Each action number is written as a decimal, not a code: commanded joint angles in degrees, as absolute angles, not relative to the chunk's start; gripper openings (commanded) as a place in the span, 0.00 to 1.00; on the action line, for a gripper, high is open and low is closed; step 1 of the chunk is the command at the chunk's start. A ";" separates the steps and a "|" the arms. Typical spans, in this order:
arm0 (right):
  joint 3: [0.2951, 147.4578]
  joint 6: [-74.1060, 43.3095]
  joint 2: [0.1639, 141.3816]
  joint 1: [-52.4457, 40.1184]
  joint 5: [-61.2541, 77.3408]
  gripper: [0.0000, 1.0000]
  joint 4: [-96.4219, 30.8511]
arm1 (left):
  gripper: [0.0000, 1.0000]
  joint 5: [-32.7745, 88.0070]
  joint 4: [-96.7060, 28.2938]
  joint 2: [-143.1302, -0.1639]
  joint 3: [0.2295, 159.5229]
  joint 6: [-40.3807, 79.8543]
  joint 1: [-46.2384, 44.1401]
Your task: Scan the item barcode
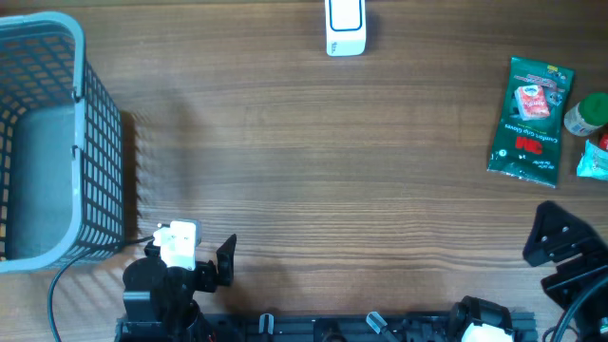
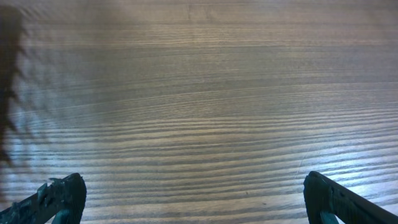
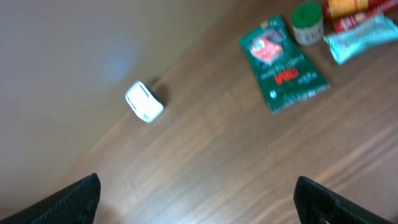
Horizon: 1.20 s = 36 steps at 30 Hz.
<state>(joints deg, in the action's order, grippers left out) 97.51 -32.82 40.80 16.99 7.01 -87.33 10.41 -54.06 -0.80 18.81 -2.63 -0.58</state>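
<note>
Right fingers [image 3: 326, 199], spread wide and empty like the left fingers [image 2: 62, 196], hang near-right over the bench [image 1: 313, 171]; the green packet [image 1: 531, 116] lies beyond them at far right, long axis near-to-far, making the right arm nearer.

I see a wood-grain table [image 1: 313, 171] with a low sheen, a matt grey plastic lattice basket [image 1: 100, 142] at its left edge, a glossy green film packet [image 1: 530, 119] near its right edge and a smooth white plastic scanner [image 1: 345, 27] at the far edge.
</note>
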 commanded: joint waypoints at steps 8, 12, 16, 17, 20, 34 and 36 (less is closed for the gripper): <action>85.32 -31.53 30.11 5.85 -1.74 1.00 -73.36 | 1.00 11.09 -54.11 -0.38 18.74 -2.28 -0.25; 71.24 -32.42 20.97 3.95 -1.96 1.00 -63.79 | 1.00 11.09 -54.11 -0.38 18.74 -2.28 -0.25; 56.23 -37.80 11.44 3.60 -3.16 1.00 -51.07 | 1.00 11.09 -54.11 -0.38 18.74 -2.28 -0.25; 52.36 -40.99 8.88 3.60 -4.03 1.00 -48.40 | 1.00 11.09 -54.11 -0.38 18.74 -2.28 -0.25; 41.93 -58.28 1.67 3.60 -8.43 1.00 -43.53 | 1.00 11.09 -54.11 -0.38 18.74 -2.28 -0.25; 16.32 -89.34 0.19 1.83 -14.87 1.00 -29.95 | 1.00 11.09 -54.11 -0.38 18.74 -2.28 -0.25; 12.19 -84.42 0.19 1.83 -14.57 1.00 -20.47 | 1.00 11.09 -54.11 -0.38 18.74 -2.28 -0.25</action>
